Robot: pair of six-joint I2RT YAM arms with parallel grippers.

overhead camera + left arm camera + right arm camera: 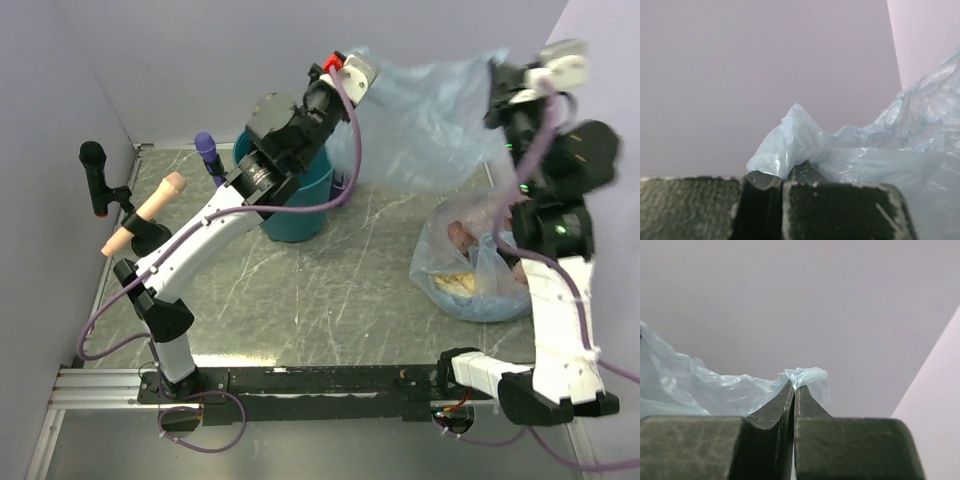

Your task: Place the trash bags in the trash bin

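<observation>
The pale-blue trash bag (425, 115) hangs stretched in the air between both grippers, above the back of the table. My left gripper (345, 68) is shut on its left corner, seen in the left wrist view (785, 172) with the trash bag (890, 150) bunched over the fingertips. My right gripper (500, 85) is shut on its right corner, seen in the right wrist view (794, 385) with the trash bag (705, 387) trailing left. The teal trash bin (305, 200) stands on the table below the left arm, mostly hidden by it.
A clear bag (475, 265) stuffed with yellow and pink items lies on the table at the right, beside the right arm. A purple-tipped tool (208, 150), a black one (93, 160) and a peach handle (150, 205) stand at the left. Walls close the back and sides.
</observation>
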